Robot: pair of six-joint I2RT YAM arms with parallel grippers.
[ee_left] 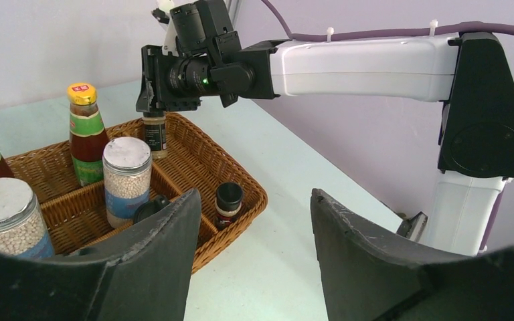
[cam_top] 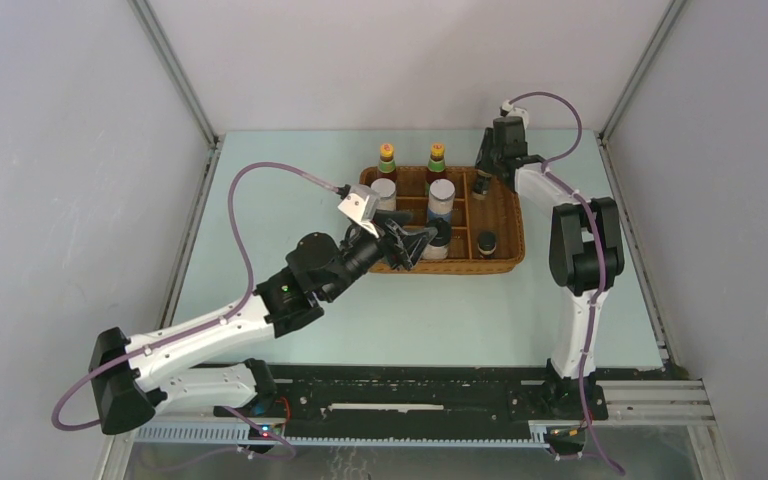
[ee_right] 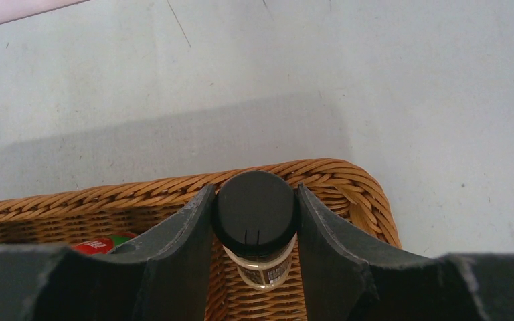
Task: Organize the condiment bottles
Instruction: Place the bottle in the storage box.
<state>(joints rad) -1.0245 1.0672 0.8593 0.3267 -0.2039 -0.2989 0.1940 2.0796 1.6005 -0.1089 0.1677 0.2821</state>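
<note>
Wicker tray (ee_right: 321,170), 1 o'clock corner: right gripper (ee_right: 254,202) clamps black-capped bottle (ee_right: 255,212) at cap. Lower straight, upright; open once seated. Left gripper (ee_left: 255,200) empty, jaws apart.

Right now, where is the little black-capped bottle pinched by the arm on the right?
In the overhead view the small black-capped bottle is at the far right corner of the brown wicker tray, clamped in the right gripper.
</note>
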